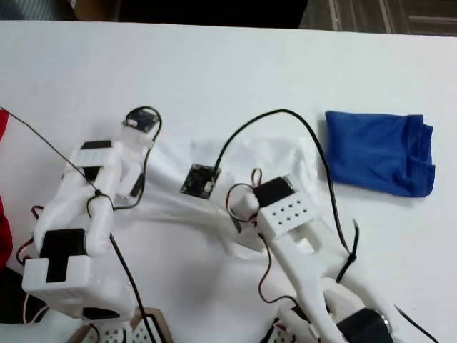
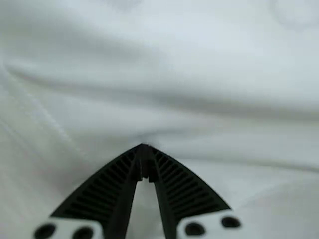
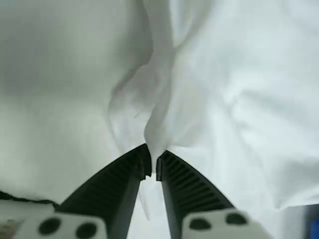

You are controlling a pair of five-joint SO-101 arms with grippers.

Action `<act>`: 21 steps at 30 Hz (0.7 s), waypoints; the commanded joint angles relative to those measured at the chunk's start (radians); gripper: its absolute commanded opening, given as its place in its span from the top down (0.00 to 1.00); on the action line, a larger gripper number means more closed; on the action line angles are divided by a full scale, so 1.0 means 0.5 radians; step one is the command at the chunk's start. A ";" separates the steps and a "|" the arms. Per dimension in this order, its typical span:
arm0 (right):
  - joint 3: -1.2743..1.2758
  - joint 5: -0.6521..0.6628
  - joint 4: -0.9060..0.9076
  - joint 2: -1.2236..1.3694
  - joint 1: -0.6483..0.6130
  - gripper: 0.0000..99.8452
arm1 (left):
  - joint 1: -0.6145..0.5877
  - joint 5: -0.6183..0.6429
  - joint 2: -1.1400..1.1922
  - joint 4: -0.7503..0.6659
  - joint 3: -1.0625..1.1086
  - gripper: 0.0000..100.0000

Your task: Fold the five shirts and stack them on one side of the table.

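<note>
In the wrist views we are seeing the left claw (image 2: pixel 143 154) closed and empty, and the right claw (image 3: pixel 151 162) pinching narrow on the white shirt (image 1: pixel 285 158) mid-counter (image 1: pixel 214 71). The high view is showing a folded blue shirt (image 1: pixel 378 151) at its 3 o'clock.

No text, label, number or sign can be read on anything in these views.
</note>
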 commanded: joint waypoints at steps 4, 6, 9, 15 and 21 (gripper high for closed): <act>0.049 0.000 0.094 -0.170 -0.143 0.98 | -0.028 -0.015 -0.028 -0.046 0.005 0.97; 0.120 0.000 0.035 -0.170 -0.183 0.98 | -0.028 -0.015 -0.028 -0.046 0.005 0.97; 0.230 0.000 -0.100 -0.158 -0.186 0.98 | -0.028 -0.015 -0.028 -0.046 0.005 0.97; 0.442 -0.009 -0.339 -0.155 -0.180 0.97 | -0.028 -0.015 -0.028 -0.046 0.005 0.97; 0.405 -0.015 -0.216 -0.173 -0.183 0.82 | -0.028 -0.015 -0.028 -0.046 0.005 0.97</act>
